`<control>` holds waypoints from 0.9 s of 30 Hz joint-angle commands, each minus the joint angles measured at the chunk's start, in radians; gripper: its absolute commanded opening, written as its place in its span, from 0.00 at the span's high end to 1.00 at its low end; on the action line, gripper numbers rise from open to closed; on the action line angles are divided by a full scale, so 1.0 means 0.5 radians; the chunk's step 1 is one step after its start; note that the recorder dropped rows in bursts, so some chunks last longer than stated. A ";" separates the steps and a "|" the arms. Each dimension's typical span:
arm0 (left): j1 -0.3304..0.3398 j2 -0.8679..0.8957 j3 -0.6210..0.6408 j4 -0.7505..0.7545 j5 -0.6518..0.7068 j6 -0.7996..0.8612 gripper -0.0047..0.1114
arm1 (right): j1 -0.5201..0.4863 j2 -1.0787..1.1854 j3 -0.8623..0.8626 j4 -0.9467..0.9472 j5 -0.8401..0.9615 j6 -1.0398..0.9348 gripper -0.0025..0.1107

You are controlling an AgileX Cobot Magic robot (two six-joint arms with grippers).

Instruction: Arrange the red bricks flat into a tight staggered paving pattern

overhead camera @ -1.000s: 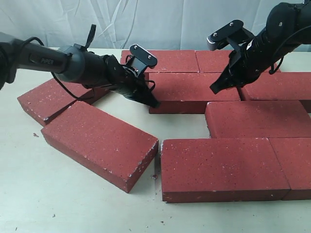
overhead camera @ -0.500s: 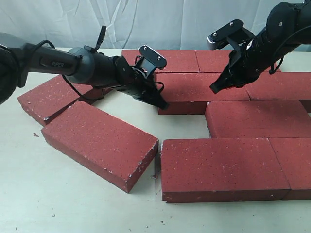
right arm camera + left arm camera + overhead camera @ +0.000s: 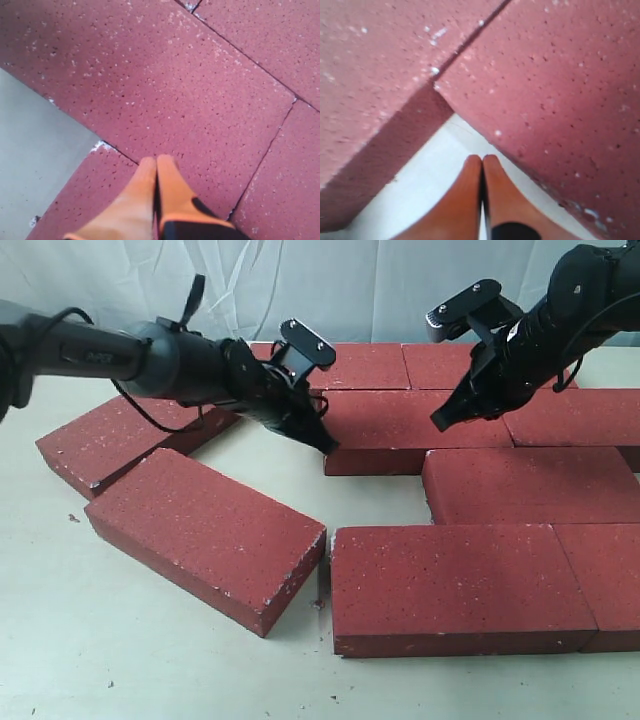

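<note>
Bricks (image 3: 460, 580), dark red, lie flat on table (image 3: 100, 660). Most are packed in staggered rows at right and back. Two sit skewed at left; the nearer skewed brick (image 3: 205, 535) has one corner just beside the front row, w/ a wedge gap. L gripper (image 3: 325, 445) is pinched closed and empty, tips low over bare table by the left end of the mid-row brick (image 3: 400, 425); contact unclear. R gripper (image 3: 440, 423) is also closed tight, holding nothing, tips at the same brick's top nr its front edge.
</note>
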 commanded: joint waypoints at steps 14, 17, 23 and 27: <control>0.290 -0.621 0.027 0.303 0.936 -0.154 0.96 | -0.007 -0.017 -0.009 0.264 -0.047 -0.074 0.99; 0.359 -0.710 0.125 0.303 0.985 -0.159 0.96 | 0.007 -0.017 -0.009 0.302 -0.043 -0.103 0.99; 0.485 -1.010 0.483 0.295 0.965 -0.159 0.96 | 0.136 -0.017 -0.009 0.316 -0.035 -0.118 0.99; 0.579 -1.150 0.715 0.320 0.965 -0.159 0.96 | 0.350 -0.017 -0.009 0.316 0.004 -0.227 0.99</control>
